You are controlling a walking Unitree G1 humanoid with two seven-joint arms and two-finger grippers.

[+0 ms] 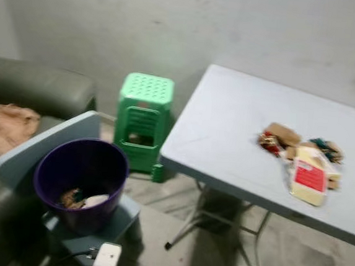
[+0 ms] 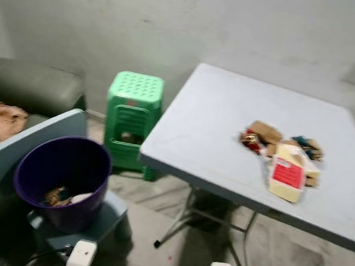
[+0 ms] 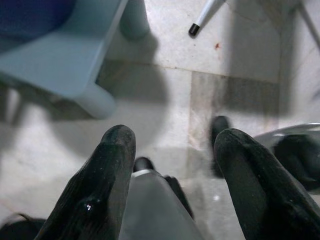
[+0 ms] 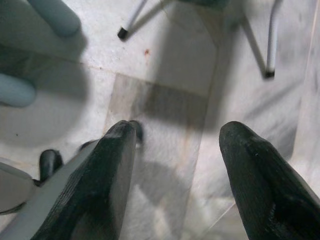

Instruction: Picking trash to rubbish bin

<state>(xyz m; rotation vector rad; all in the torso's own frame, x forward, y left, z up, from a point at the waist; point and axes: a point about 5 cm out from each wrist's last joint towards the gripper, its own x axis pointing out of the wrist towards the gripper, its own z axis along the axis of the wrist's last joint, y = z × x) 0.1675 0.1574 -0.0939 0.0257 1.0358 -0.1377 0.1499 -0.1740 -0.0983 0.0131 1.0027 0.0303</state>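
A: What is in the rubbish bin (image 1: 81,180)?

B: It is a round purple tub on a pale blue chair (image 1: 46,143), off the worktop's left edge. At its bottom lie a crumpled brown scrap and something pale (image 1: 83,199). I cannot tell what either one is.

A: And the trash still out?

B: A small pile of trash (image 1: 301,159) sits near the front edge of the grey folding worktop (image 1: 228,125). It holds a yellow packet with a red label (image 1: 309,176), a brown cardboard piece (image 1: 282,133) behind it, a red and gold wrapper (image 1: 269,141) at its left, and some dark green bits on the far side. They touch or overlap; the blur hides the finer detail.

A: The room?

B: Bare grey wall behind. A green plastic stool (image 1: 142,119) stands on the floor between the chair and the worktop's left edge. A dark sofa (image 1: 38,90) is at far left, with a tan cloth (image 1: 5,125) lying on it. The floor is pale marbled tile, and the worktop's white legs with black feet stand on it.

A: The arms?

B: Both hang low, pointing down at the floor. The left gripper (image 3: 175,155) has its fingers spread, nothing between them, with the chair's blue legs beyond. The right gripper (image 4: 177,150) is the same: fingers apart and empty, over the tiles near the worktop's feet.
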